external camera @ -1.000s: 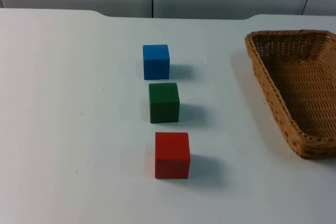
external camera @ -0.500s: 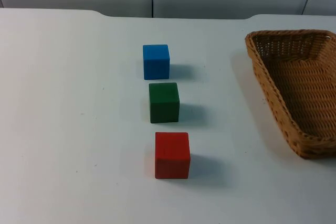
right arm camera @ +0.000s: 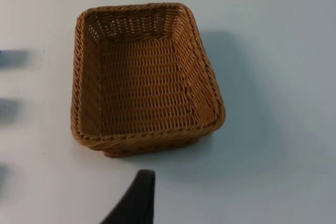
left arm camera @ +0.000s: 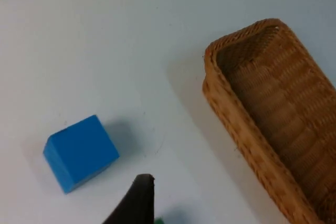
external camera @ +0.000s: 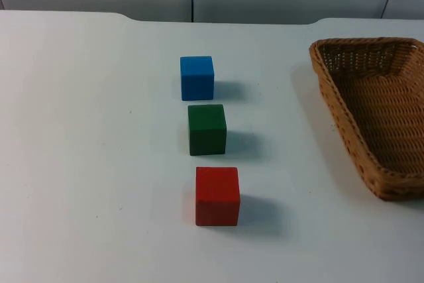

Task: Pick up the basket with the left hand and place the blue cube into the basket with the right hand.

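Top view: blue cube (external camera: 197,77), green cube (external camera: 207,129) and red cube (external camera: 217,195) sit in a line mid-table (external camera: 79,130), blue nearest the far edge; wicker basket (external camera: 374,111) rests empty at the right edge. Left wrist view: left gripper (left arm camera: 137,200) hangs above the table near the blue cube (left arm camera: 80,151), basket (left arm camera: 273,114) well apart, finger state can't tell. Right wrist view: right gripper (right arm camera: 137,198) hangs above the table near the basket (right arm camera: 142,77), finger state can't tell.

Count on the counter (external camera: 93,130): cubes, 3 in total, namely 1 blue cube (external camera: 197,77), 1 green cube (external camera: 207,129), 1 red cube (external camera: 216,195). Wicker baskets: 1, a single woven basket (external camera: 371,111). No duplicates of any colour were recorded; each cube colour occurred once.
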Tool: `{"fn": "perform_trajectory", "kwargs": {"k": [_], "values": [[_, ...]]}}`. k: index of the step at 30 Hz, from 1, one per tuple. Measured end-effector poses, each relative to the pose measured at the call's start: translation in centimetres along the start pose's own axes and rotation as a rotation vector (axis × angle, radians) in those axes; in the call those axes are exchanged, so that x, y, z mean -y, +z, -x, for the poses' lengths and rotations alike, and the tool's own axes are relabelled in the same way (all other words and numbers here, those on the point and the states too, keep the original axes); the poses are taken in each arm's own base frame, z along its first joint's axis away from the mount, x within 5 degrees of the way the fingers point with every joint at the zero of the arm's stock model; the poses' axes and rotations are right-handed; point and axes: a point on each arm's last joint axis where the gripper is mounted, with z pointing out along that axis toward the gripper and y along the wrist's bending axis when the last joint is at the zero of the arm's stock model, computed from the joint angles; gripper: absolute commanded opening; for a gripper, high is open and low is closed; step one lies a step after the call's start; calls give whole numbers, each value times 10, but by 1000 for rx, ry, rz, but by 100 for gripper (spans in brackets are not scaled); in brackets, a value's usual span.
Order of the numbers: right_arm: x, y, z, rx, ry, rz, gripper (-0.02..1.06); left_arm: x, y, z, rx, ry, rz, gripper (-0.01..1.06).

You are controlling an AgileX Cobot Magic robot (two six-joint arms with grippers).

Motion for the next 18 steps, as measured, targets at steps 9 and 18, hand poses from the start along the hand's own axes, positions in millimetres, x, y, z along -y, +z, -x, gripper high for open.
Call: {"fn": "perform_trajectory", "kwargs": {"k": [9, 18], "values": [[0, 0, 0, 0, 0, 0, 104, 11, 61, 11, -29, -25, -50, 104], [0, 0, 0, 0, 0, 0, 104, 15, 127, -11, -134, -60, -51, 104]]}}
